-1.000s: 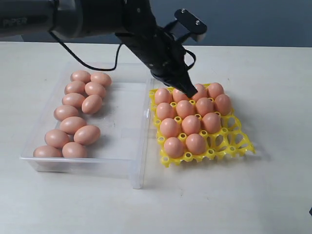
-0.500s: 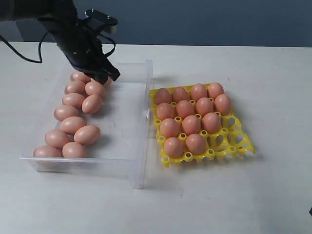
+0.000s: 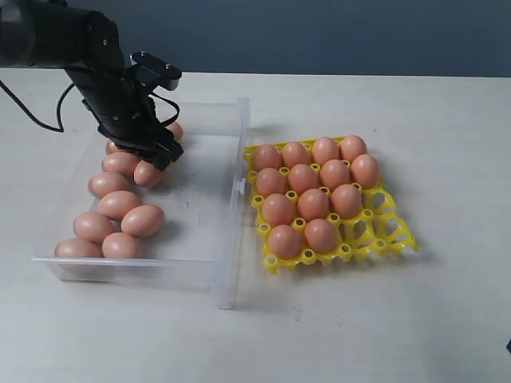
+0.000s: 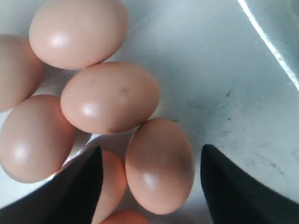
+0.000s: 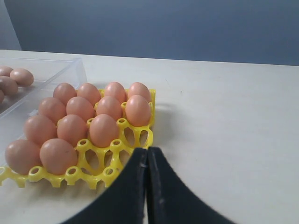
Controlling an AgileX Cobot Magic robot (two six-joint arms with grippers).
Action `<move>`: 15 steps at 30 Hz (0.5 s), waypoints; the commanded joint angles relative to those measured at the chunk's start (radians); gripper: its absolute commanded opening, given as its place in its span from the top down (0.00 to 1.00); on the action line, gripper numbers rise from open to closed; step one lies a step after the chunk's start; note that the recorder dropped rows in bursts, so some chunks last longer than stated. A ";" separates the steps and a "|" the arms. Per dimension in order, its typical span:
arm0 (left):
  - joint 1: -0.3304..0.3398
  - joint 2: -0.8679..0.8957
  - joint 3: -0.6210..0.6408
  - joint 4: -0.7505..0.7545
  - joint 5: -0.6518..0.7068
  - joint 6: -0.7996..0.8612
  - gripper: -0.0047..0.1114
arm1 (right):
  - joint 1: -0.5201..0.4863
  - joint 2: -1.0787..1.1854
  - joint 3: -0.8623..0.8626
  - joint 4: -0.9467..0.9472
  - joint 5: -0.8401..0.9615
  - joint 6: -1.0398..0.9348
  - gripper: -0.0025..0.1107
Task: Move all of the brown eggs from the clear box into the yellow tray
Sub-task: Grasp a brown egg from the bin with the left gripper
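Left gripper [image 4: 152,183] stands open over brown eggs [image 3: 120,203] in the clear box [image 3: 232,239]. Right gripper [image 5: 147,156], closed and empty, sits near the yellow tray [image 3: 393,232] holding 13 eggs.

Looks like a robotics lab: a plain pale worktop [image 3: 447,319], a flat blue-grey wall [image 3: 359,32] directly behind the worktop, and a black cabled robot arm [image 3: 48,40] above it

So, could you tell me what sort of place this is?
Probably a lab test bench: a pale table against a plain blue wall, a black robot arm, and a clear box of eggs beside a yellow tray.
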 commanded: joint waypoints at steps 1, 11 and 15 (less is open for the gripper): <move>0.002 0.036 0.007 -0.031 -0.014 -0.010 0.43 | 0.001 0.000 -0.003 -0.002 -0.012 0.000 0.97; 0.002 0.072 0.007 -0.056 -0.052 -0.008 0.42 | 0.001 0.000 -0.003 -0.002 -0.012 0.000 0.97; 0.002 0.072 0.007 -0.090 -0.063 0.000 0.63 | 0.001 0.000 -0.003 -0.002 -0.012 0.000 0.97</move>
